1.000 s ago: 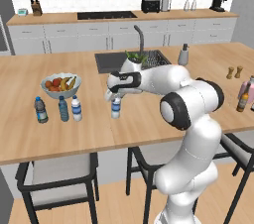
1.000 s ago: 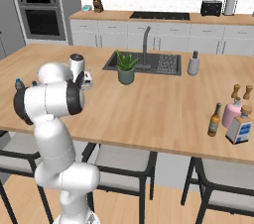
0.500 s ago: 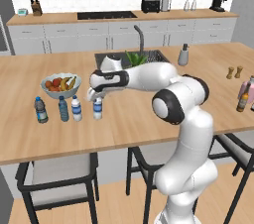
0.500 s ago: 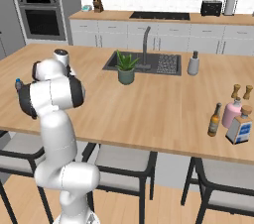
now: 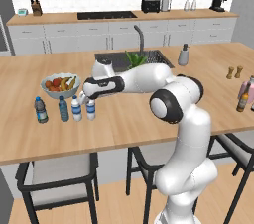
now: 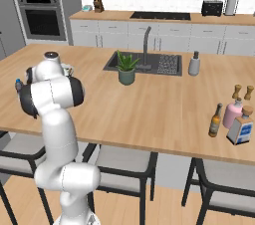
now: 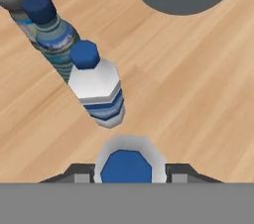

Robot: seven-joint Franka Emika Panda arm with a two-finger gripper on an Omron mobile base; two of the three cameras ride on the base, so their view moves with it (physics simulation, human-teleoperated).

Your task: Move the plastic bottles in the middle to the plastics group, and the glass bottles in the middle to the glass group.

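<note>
Placement of a small clear-whitish plastic water bottle (image 5: 91, 108) with a blue-and-white label band is the step in hand, judged from the scene. The end effector (image 5: 89, 98) is clenched on this bottle near its cap, as is seen in the hand view, where the bottle's top (image 7: 126, 164) sits between the two dark fingertips (image 7: 79, 172). The bottle is held at the right end of a row on the wooden counter (image 5: 149, 119), just beside a second clear-whitish bottle of the same kind (image 5: 76, 108). Further left stand a blue-tinted bottle with a blue cap (image 5: 63, 108) and a dark grey bottle with a blue cap and light blue label (image 5: 40, 110), the plastics group. A grey bowl of fruit (image 5: 60, 84) lies just behind the row.

Whether the held bottle's base is already touching the counter cannot be told. To do the step well, the bottle should be kept upright and lowered straight until its base is borne fully by the counter, apart from its neighbour, so that nothing is knocked over. The grip should then be released gently and the end effector lifted straight up, clear of the caps and of the bowl's rim.

A slim dark brown glass bottle (image 6: 215, 120) with a long neck is seen well apart on the far right, beside a squat pale pink vessel (image 6: 232, 113); it appears to stand by the glass group.
</note>
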